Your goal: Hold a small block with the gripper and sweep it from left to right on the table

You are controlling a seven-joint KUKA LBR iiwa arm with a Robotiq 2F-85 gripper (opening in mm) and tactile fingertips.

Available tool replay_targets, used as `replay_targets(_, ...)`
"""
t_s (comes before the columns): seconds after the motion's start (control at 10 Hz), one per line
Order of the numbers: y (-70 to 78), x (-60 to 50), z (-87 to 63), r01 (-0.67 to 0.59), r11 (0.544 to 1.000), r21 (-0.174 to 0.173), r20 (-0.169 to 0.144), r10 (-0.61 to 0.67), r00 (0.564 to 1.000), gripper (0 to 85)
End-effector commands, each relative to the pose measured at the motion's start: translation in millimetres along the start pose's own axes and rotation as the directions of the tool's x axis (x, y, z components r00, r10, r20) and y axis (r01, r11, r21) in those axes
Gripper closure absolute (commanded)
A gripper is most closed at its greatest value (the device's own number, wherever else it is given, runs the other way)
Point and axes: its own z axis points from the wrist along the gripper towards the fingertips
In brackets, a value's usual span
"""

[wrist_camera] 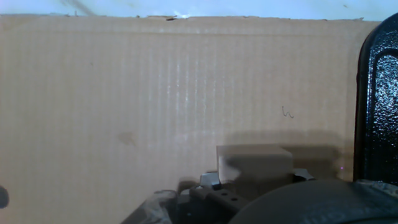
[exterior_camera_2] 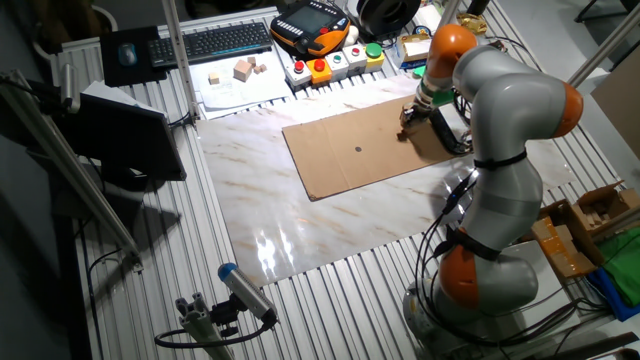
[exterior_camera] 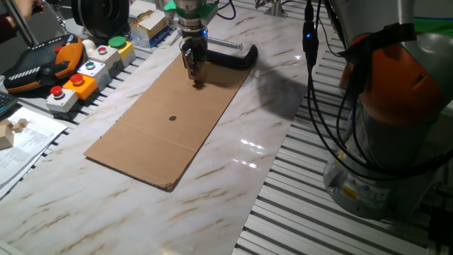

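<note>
Gripper (exterior_camera: 195, 76) down on the cardboard sheet (exterior_camera: 170, 120) at its far end, jaws clenched on the small block (wrist_camera: 255, 163), block right at the cardboard surface. Sheet lies on the marble table (exterior_camera: 233, 191). Black clamp (exterior_camera: 233, 55) just right of gripper.

desk (exterior_camera: 233, 177): white marble, thin brown veins | cardboard sheet (exterior_camera: 163, 134): plain brown, one dark dot | small block (wrist_camera: 255, 163): light tan | pincer (exterior_camera: 194, 69): black, blue light, green ring | push-buttons (exterior_camera: 99, 60): red, green, yellow, orange
</note>
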Motion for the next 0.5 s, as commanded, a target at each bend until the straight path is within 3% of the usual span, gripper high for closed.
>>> replay_targets(0.0, 1.2, 0.2, -0.2, 0.0, 1.0, 0.001, 0.0, 0.0, 1.0, 84.3)
replay_targets(0.4, 6.5, 0.3, 0.0, -0.014, 1.0, 0.007, -0.004, 0.014, 1.0, 84.3)
